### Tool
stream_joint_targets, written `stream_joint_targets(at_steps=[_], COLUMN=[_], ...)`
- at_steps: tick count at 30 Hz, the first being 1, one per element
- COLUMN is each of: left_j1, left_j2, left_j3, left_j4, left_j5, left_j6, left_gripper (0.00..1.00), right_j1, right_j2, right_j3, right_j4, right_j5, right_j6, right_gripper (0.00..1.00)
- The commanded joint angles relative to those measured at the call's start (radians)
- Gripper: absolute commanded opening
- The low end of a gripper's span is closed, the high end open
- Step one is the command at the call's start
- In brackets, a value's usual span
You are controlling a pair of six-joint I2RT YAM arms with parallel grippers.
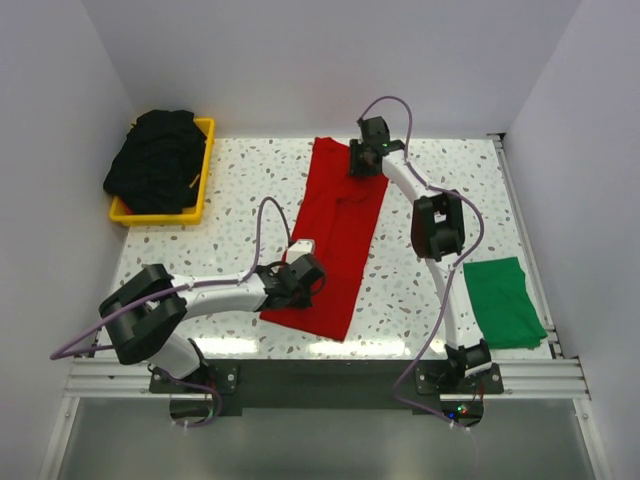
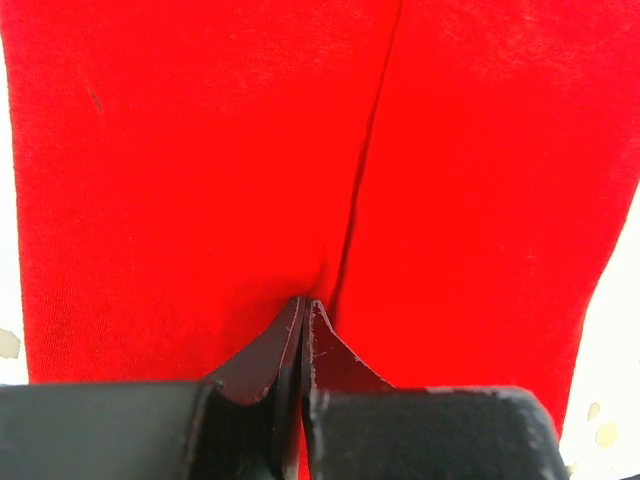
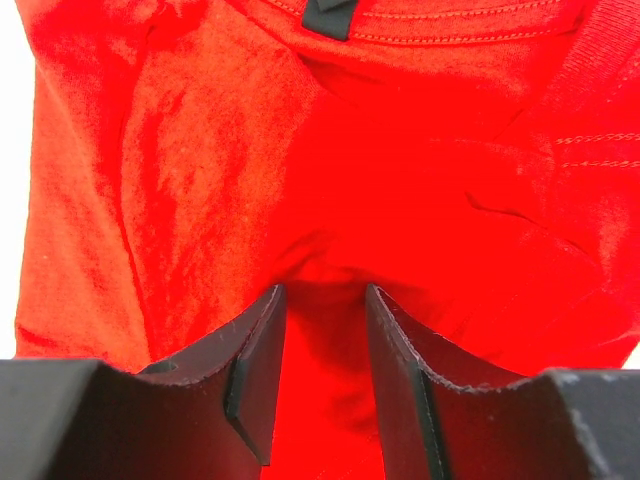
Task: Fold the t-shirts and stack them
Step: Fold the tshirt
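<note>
The red t-shirt (image 1: 335,240) lies folded into a long narrow strip down the middle of the table. My left gripper (image 1: 312,278) is at its near left part; in the left wrist view the jaws (image 2: 304,305) are shut with a sliver of red cloth (image 2: 200,150) pinched between them. My right gripper (image 1: 362,165) is at the shirt's far collar end, jaws (image 3: 325,295) open and pressed down with red cloth (image 3: 200,180) bunched between them. The green t-shirt (image 1: 503,300) lies folded at the right. Black t-shirts (image 1: 155,160) are piled at the far left.
The black shirts sit in a yellow tray (image 1: 205,170) at the back left corner. A black neck label (image 3: 328,15) shows at the red shirt's collar. White walls close in the speckled table (image 1: 240,190) on three sides.
</note>
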Motion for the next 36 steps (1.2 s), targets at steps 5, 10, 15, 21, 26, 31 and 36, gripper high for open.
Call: stream_joint_targets(at_steps=[5,10,15,21,26,31,36], left_j1=[-0.073,-0.104,-0.107,-0.115,-0.109,-0.037,0.152], left_j2=[0.044,0.081,0.056,0.021,-0.068,-0.172,-0.309], left_j3=[-0.043,-0.02,-0.019,-0.007,0.071,0.105,0.003], left_j4=[0.069,0.066,0.062,0.08,-0.018,-0.079,-0.056], left_j5=[0.018,0.018,0.022,0.029,-0.073,-0.088,-0.011], left_j6=[-0.086,-0.112,-0.113,-0.095,-0.054,-0.018,0.025], left_gripper=[0.04,0.05,0.06,0.06,0.22,0.35,0.4], right_j1=[-0.012,-0.01,-0.013,-0.043,-0.043,-0.043,-0.038], right_j2=[-0.05,-0.016,-0.018,-0.039,-0.131,-0.358,-0.658], right_j3=[0.032,0.067,0.09,0.098,0.052,-0.16,-0.658], right_j4=[-0.002,-0.007,0.001,0.018,-0.002,-0.042,0.107], right_j5=[0.001,-0.006,0.0,-0.028,-0.017,0.021,-0.084], right_j6=[-0.02,-0.012,-0.035,-0.006,0.006,0.064,0.199], right_gripper=[0.42,0.42,0.46,0.47,0.47,0.47,0.47])
